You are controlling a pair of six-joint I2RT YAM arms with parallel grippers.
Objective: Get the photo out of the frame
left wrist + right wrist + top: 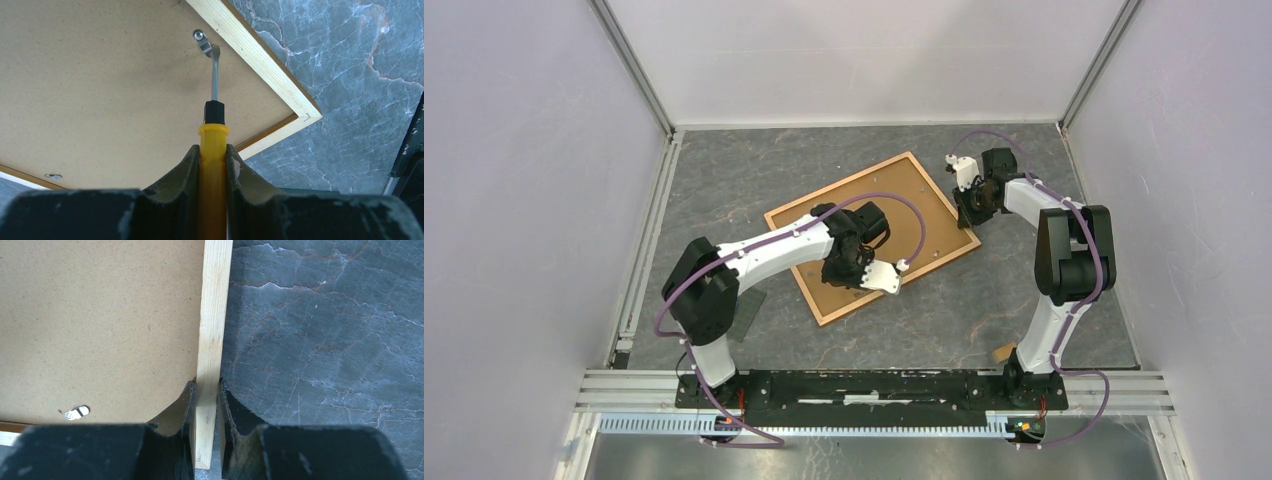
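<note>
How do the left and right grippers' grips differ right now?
The left gripper is shut on a yellow-handled screwdriver; the right gripper is shut on the wooden picture frame's pale border. The left's tool tip meets a small metal clip; the right touches only the border. Both are closed, the left above the frame's brown back.

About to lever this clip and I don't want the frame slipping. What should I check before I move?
1. Tool held: left gripper shut on screwdriver: ok.
2. Blade touching clip: ok.
3. Hold-down: right gripper clamping frame border: ok.
4. Frame back-up on table: ok.
5. State of other clips: those in view still on the backing board.
6. State of photo under backing board: cannot tell, hidden.
</note>
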